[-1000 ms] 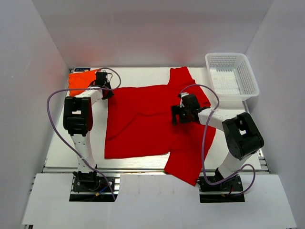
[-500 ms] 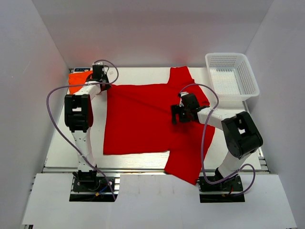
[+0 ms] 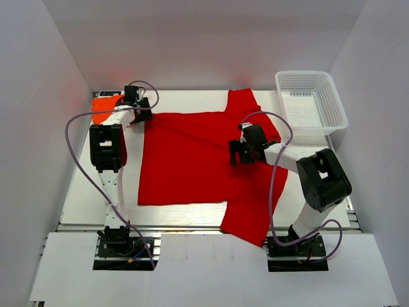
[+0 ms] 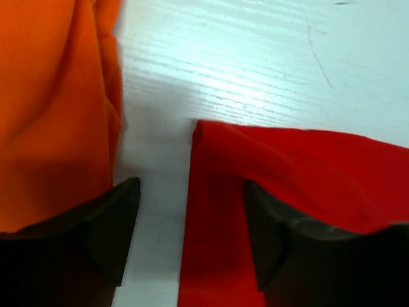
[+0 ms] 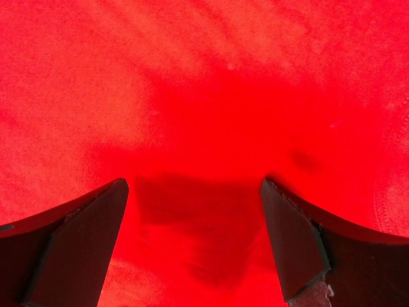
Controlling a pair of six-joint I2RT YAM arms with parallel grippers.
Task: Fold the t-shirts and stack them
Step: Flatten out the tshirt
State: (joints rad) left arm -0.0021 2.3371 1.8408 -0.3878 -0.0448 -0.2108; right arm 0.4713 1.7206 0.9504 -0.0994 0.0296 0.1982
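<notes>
So, top view: red shirt (image 3: 192,160) spread across centre; orange shirt (image 3: 105,107) at 10 o'clock.
Left wrist: left gripper (image 4: 190,192) spread wide, astride the red corner; pinch red only, clear of orange.
Right wrist: right gripper (image 5: 192,185) wide, empty, possibly pressing; keep cloth flat.

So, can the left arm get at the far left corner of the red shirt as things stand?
Probably yes. The left fingers are open right above that corner of the red shirt, and nothing covers it. The orange shirt lies apart, with bare table between.
</notes>
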